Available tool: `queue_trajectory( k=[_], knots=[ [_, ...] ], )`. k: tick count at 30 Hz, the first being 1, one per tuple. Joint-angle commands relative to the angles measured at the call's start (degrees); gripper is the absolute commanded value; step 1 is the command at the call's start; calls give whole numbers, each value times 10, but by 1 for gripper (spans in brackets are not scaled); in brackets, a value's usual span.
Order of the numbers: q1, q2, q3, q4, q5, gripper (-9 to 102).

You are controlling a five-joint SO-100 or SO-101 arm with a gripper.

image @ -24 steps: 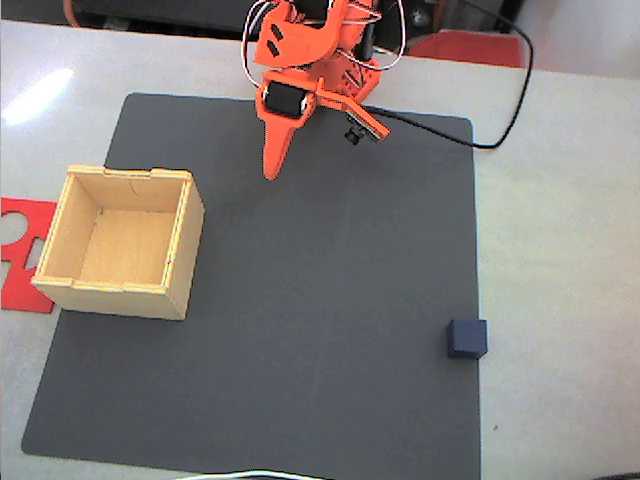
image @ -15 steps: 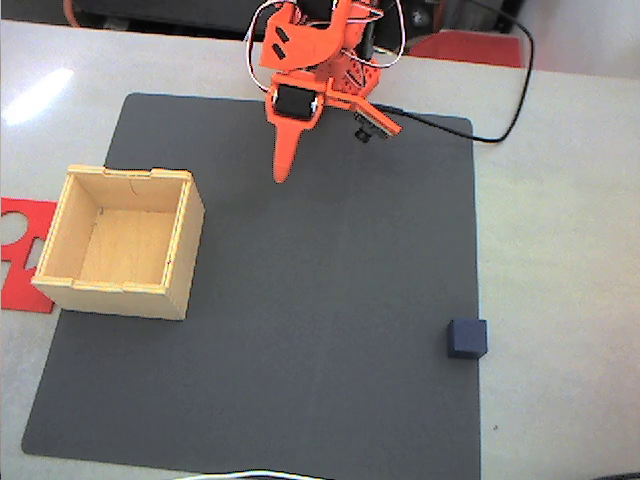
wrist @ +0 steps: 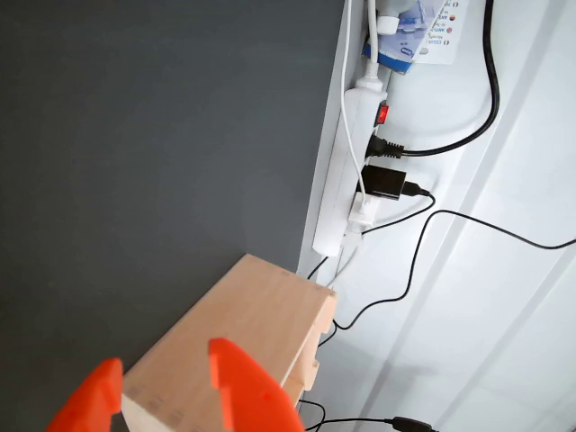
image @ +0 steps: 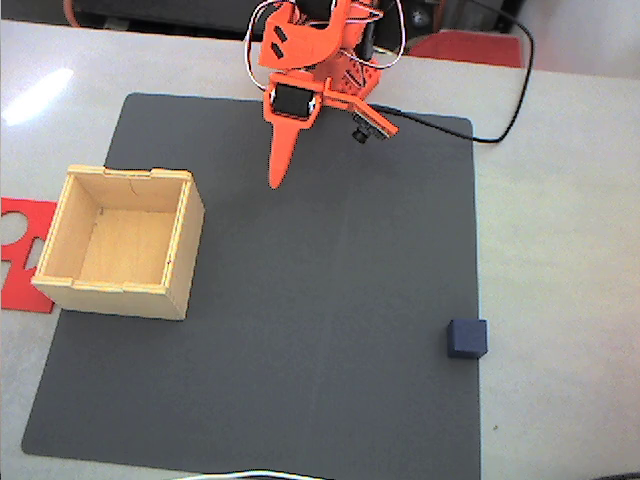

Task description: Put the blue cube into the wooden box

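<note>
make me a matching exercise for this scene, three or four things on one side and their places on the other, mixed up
Things:
1. blue cube
2. wooden box
3. end effector
4. red cut-out shape

Places, fixed view:
A. top centre, over the mat's far edge
B. left side of the mat
C. mat's right edge, lower right
D. off the mat, partly behind the box

Pairs: 1-C, 2-B, 3-A, 4-D

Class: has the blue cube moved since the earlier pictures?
No. In the fixed view the blue cube sits at the same spot by the dark mat's right edge.

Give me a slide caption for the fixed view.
Orange arm's pincer hangs at the dark mat's far edge, wooden box left, blue cube right.
</note>
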Motion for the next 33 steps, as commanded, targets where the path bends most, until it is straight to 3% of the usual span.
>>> queue_trajectory(
  k=[1, 6, 15, 20, 31, 33],
  knots=[
    [-6, -85, -76, -47, 0, 12],
    [17, -416, -295, -127, -18, 12],
    [16, -699, -533, -133, -25, 13],
    [18, -995, -825, -6, -30, 12],
    [-19, -1556, -1724, 357, -90, 13],
    [-47, -1579, -1765, 365, -121, 14]
  ],
)
